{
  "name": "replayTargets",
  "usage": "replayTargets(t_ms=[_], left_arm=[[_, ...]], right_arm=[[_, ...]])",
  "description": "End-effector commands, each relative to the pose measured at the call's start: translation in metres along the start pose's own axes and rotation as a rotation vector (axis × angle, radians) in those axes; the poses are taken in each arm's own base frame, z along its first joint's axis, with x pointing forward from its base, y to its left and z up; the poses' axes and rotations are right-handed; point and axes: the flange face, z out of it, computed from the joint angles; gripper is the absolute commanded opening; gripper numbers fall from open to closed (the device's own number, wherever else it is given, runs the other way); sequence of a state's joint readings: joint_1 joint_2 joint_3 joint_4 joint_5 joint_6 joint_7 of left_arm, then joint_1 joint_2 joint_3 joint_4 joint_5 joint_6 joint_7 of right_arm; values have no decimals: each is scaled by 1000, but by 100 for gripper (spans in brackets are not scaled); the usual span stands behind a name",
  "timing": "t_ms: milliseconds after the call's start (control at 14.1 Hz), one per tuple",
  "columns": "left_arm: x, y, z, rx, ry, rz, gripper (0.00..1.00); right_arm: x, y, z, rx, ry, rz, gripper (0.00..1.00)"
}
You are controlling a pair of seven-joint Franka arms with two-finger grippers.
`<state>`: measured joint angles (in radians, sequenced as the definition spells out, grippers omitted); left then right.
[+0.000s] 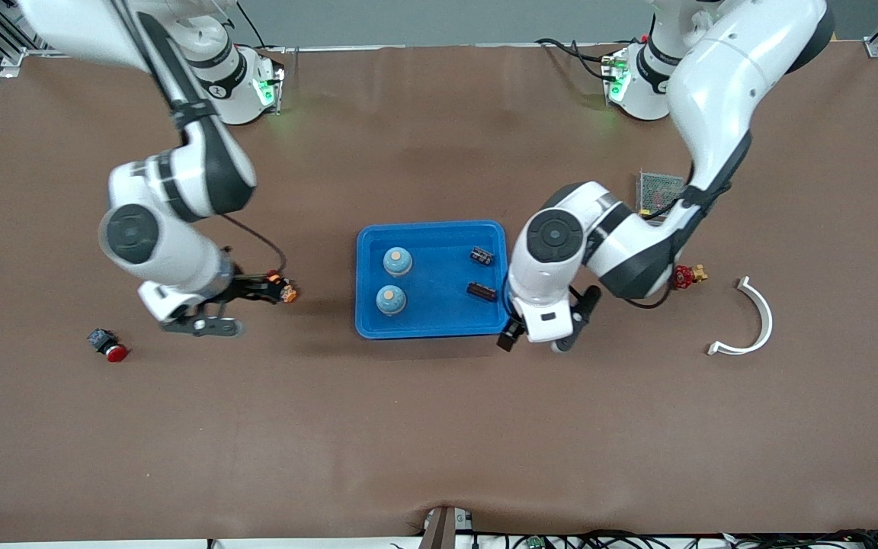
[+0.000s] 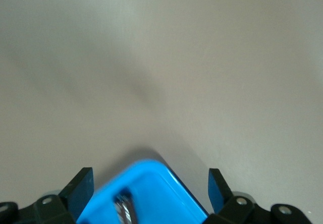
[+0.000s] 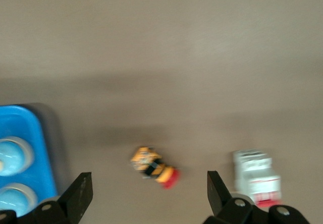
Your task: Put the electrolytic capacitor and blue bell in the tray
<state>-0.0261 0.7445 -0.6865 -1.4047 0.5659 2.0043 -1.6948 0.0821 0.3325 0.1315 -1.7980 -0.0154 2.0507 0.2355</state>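
The left end effector is seen over the tray's corner nearest the camera at the left arm's end, its fingers spread with nothing between them. Below it, in the left wrist view, the tray's rim and part of a capacitor are shown. In the tray two blue bells are found toward the right arm's end, and two capacitors beside the left end effector.

The right end effector is held over bare worktop, toward the right arm's end from the tray, its fingers spread and empty. Near it a small orange and black part and a red-capped button are seen on the worktop. By the left arm, a mesh box, a red and gold part and a white curved piece are laid.
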Motion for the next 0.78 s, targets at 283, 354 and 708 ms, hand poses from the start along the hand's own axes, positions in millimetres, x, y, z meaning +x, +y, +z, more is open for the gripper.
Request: replayTargets(t_ms=[283, 354, 708], left_arm=[[82, -39, -72, 80, 92, 296, 100], [94, -45, -83, 79, 99, 318, 100], [142, -77, -129, 103, 67, 488, 100]], right_arm=[[8, 124, -64, 19, 4, -214, 100], [9, 138, -89, 12, -19, -198, 100], [-32, 141, -224, 9, -94, -174, 100]])
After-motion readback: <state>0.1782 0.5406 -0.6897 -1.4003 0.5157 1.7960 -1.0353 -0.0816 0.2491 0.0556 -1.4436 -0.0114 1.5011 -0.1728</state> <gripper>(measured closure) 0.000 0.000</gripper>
